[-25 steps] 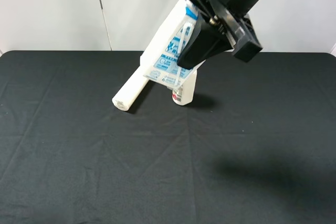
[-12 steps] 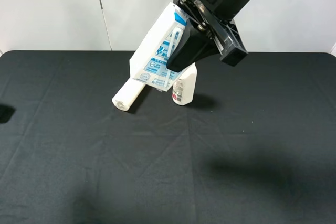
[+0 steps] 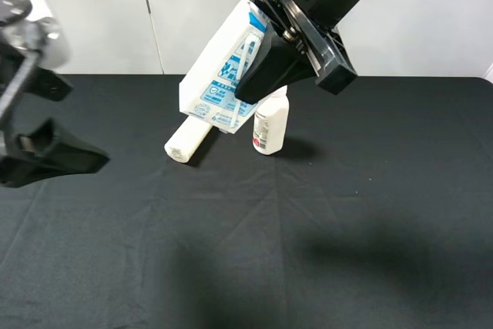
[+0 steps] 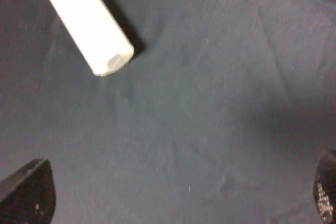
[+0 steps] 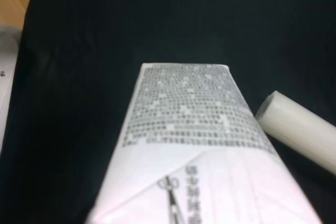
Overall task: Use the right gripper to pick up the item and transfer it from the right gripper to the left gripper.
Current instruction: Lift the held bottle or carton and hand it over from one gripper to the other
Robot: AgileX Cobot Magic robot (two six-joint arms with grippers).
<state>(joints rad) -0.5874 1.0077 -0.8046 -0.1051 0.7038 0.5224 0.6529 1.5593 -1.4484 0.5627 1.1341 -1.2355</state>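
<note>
We are clamping the white, blue-printed gable-top carton (image 3: 216, 78) in our black flat-jawed right gripper (image 3: 260, 75) above the far edge of the black-clothed table (image 3: 362, 267); our black left gripper (image 3: 77, 125) is gaping by the left edge, well apart.

Carton (image 5: 184, 150) fills fg, dotted label panel toward cam, w/ white tube (image 5: 299, 129) beyond on black cloth (image 5: 105, 24).

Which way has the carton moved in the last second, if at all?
Yes: the carton, held by the right gripper, has shifted left and slightly up; it now covers less of the standing capped bottle.
</note>
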